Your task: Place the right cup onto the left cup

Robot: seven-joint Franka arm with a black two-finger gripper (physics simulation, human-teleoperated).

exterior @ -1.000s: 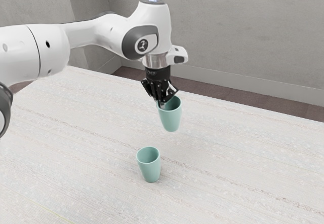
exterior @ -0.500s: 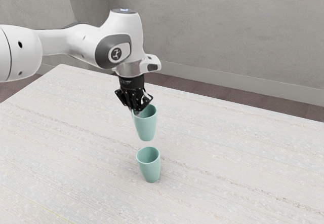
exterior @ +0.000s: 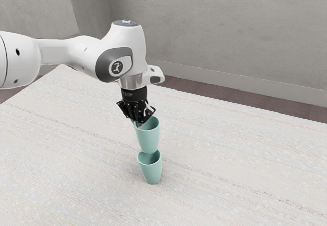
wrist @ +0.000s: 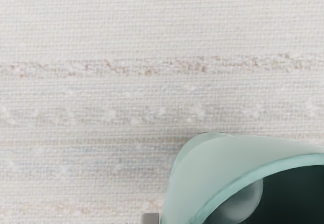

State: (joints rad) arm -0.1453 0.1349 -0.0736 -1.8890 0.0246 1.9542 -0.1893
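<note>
One teal tapered cup (exterior: 149, 140) hangs roughly upright, its rim pinched by the black two-finger gripper (exterior: 139, 123), base at the mouth of the lower teal cup (exterior: 152, 173); centre it there, lower it slowly and straight, and let go only once it seats

The upper cup (exterior: 148, 141) and lower cup (exterior: 152, 173) are both plain pale teal, the upper one darkening to deep green inside. Off-white, the counter (exterior: 235, 170) carries fine woven-looking lines and streaks flecked reddish brown. The arm (exterior: 53, 52) is white with dark grey, the gripper (exterior: 139, 124) black, the wall (exterior: 230, 26) mottled grey, the floor (exterior: 219, 92) brown.
</note>
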